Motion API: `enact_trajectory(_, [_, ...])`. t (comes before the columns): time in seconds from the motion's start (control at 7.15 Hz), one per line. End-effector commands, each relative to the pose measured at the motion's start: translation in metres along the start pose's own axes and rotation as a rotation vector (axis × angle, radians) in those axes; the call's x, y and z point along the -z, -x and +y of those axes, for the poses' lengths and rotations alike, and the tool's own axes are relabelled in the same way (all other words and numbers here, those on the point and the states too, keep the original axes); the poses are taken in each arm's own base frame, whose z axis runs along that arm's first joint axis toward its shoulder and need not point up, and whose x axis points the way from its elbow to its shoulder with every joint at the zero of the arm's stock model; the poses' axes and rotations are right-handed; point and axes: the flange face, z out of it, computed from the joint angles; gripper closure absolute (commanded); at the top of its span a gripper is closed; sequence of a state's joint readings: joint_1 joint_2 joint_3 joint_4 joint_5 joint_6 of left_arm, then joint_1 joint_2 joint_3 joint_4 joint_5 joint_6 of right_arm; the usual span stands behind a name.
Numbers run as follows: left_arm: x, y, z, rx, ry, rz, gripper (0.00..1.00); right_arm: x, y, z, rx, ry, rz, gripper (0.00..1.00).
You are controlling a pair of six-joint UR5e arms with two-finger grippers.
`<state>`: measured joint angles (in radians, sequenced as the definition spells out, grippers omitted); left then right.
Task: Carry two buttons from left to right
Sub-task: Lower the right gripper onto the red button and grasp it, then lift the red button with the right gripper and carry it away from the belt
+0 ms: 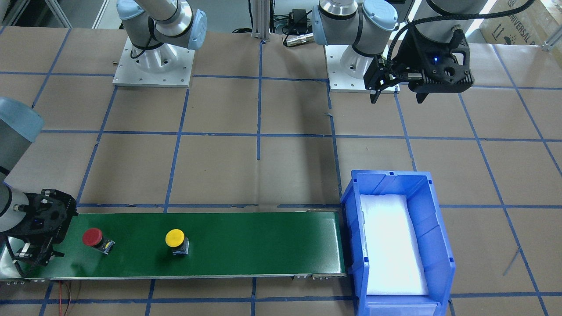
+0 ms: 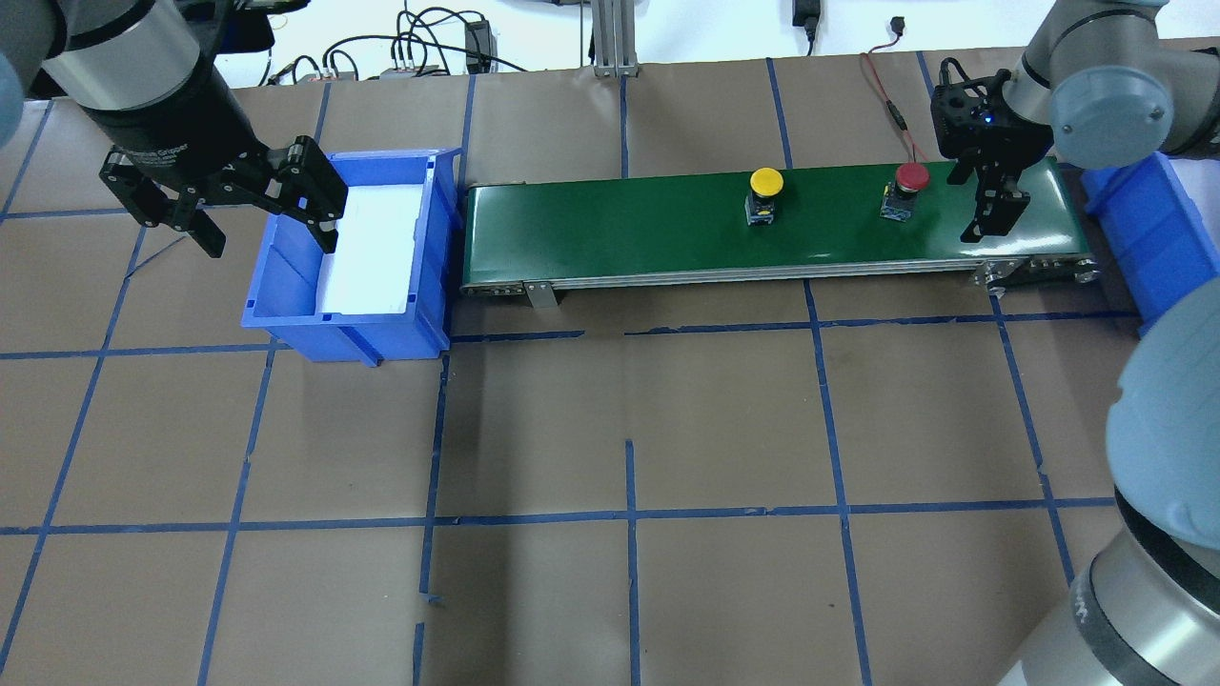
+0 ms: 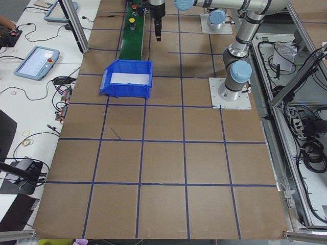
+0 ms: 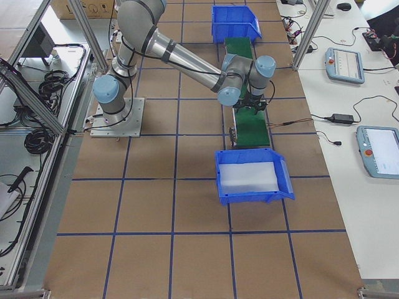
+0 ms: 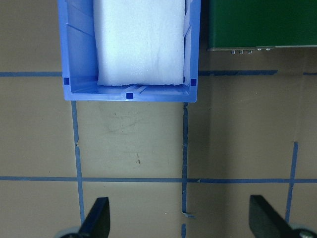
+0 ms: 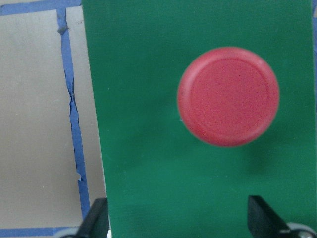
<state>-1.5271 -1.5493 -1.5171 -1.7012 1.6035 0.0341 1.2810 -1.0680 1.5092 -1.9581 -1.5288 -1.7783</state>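
Observation:
The red button and the yellow button stand upright on the green conveyor belt. They also show in the overhead view: red button, yellow button. My right gripper is open and empty above the belt's end, just beside the red button, whose cap fills the right wrist view ahead of the fingertips. My left gripper is open and empty, high over the bare table beside the blue bin. The left wrist view looks down on that bin's end wall.
The blue bin with a white foam pad inside stands against the belt's other end. A second blue bin sits beyond the belt end near my right gripper. Brown paper with blue tape lines covers the table.

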Motion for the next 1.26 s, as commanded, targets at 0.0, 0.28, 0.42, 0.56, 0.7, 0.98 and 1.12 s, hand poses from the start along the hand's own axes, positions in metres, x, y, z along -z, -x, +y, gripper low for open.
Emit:
enact_trajectory(0.0, [-0.0002,0.0012,-0.0001,-0.003,0.002,-0.001,0.0,-0.0013,0.0,-0.0015,-0.001,-0.013,0.017,0.0])
enact_trajectory(0.28, [-0.0002,0.0003,0.0,-0.003,0.002,0.001,0.0,0.0017,-0.0003,-0.0016,-0.001,-0.012,0.025,0.0])
enact_trajectory(0.42, [0.0,0.002,-0.0005,-0.006,0.0,-0.001,0.0,0.0021,-0.0008,-0.0016,-0.001,-0.012,0.029,0.0])
enact_trajectory(0.56, [0.0,0.002,-0.0005,-0.003,0.0,-0.001,0.0,0.0017,-0.0012,-0.0031,0.0,-0.026,0.038,0.0])
enact_trajectory(0.7, [0.0007,0.0012,0.0003,-0.009,-0.001,-0.001,0.0,0.0026,-0.0018,-0.0032,0.0,-0.027,0.042,0.0])
enact_trajectory(0.98, [-0.0009,0.0005,0.0001,-0.007,0.003,-0.001,0.0,0.0023,-0.0024,-0.0035,-0.005,-0.031,0.043,0.0])
enact_trajectory(1.12, [0.0,0.0012,-0.0003,-0.008,0.0,-0.001,0.0,0.0016,-0.0021,-0.0035,-0.006,-0.032,0.041,0.0])
